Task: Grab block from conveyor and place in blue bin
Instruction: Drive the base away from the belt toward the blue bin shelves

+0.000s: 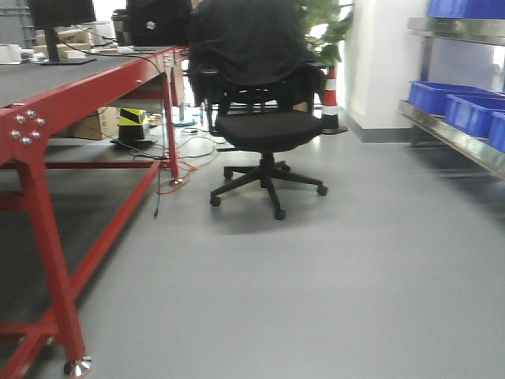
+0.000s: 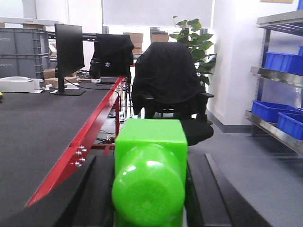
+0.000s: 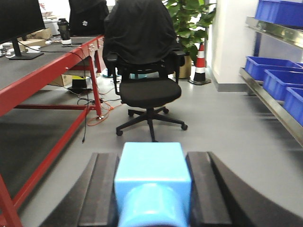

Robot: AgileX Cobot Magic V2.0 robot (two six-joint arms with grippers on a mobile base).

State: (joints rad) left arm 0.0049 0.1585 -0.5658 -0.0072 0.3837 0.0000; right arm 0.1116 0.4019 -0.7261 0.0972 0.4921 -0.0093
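Blocks: two are seen, a green block (image 2: 149, 156) and a light blue block (image 3: 152, 175), each held by a gripper.
Left gripper (image 2: 149, 198): it is closed on the green block, which is pinched between two black fingers (image 2: 94, 198), one on each side.
Green block: a square body with a round bump facing the camera is shown. It is held in the air just beside the right edge of the red bench (image 2: 38, 123), not touching it.
Right gripper (image 3: 152, 198): it is closed on the light blue block, which is squeezed between its black fingers (image 3: 102, 194).
Light blue block: the same shape is seen, square with a round bump in front. It is held over the grey floor (image 3: 227, 137), to the right of the bench.
Red bench: a black top is carried on red legs, and a monitor (image 2: 68, 47) is stood near the far end.
Blue bins (image 1: 465, 110): several are set on the metal shelf (image 1: 454, 136) along the right wall, well apart from both blocks. What is inside them cannot be told.
Office chair (image 1: 264, 130): it is parked past the bench's far corner, and a black jacket (image 1: 245, 39) is draped over its back.
Behind the chair: a leafy plant (image 3: 187, 19) and a red and white cone (image 3: 200, 66) are stood by the white wall.
Floor by the bench: orange and black cables (image 1: 175, 183) are seen lying near a red leg.
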